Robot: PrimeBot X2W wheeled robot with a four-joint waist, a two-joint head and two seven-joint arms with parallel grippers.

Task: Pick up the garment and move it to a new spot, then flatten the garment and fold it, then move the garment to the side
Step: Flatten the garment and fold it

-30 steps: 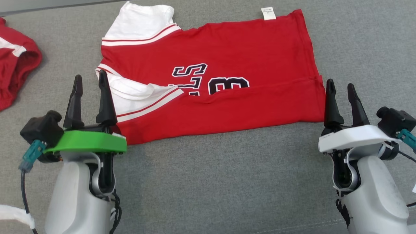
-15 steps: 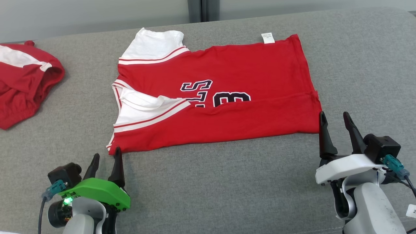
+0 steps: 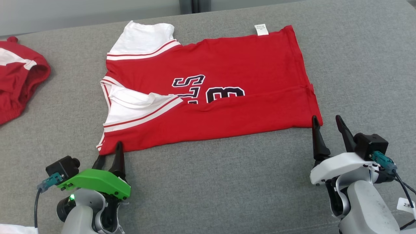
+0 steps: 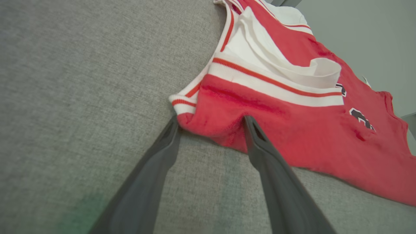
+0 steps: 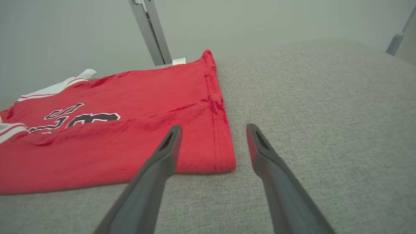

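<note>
Since the left gripper (image 3: pixel 109 152) and right gripper (image 3: pixel 326 117), both spread and empty, have been lowered to the near shirt (image 3: pixel 227 74) corners, pinching is expected.

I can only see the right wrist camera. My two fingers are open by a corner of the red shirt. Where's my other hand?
Observer: Your left gripper is open at the red jersey's other near corner, the one with the white striped trim.
Operator: Is there any other stuff around?
Observer: Yes. A second red and white garment lies bunched at the far left of the grey cushion, apart from the jersey.
Operator: Is my shirt all flat?
Observer: Not quite. A white sleeve is folded over the jersey's front on the left gripper's side, and it puffs up a little.
</note>
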